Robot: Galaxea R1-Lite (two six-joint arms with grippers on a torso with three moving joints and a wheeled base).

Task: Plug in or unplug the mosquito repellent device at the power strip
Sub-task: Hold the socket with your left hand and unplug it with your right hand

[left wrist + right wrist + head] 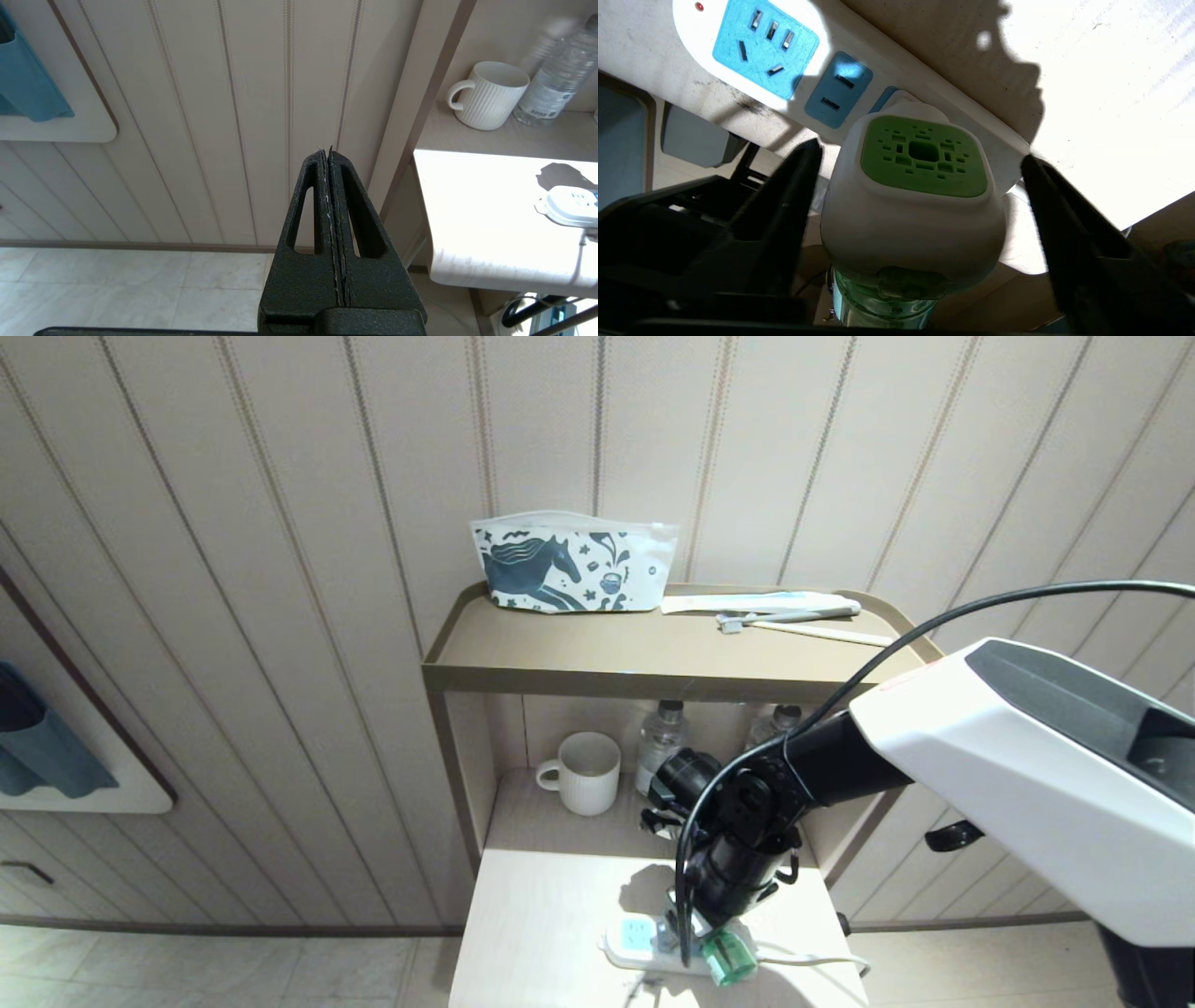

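I see the mosquito repellent device (915, 205) seated in the power strip (738, 51), between my right gripper (920, 205)'s spread fingers (784, 210), neither touching it.

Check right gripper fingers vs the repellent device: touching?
Apart. Right wrist view: both fingers flank the mosquito repellent device, with gaps visible on each side.

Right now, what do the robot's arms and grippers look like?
The right arm has a big white shell with a dark grey inset, then black joints at the wrist. A black cable loops from behind it down to the wrist. The right gripper has plain black tapered fingers. The left gripper is textured matte black, each finger a wedge with a long slot cut through it.
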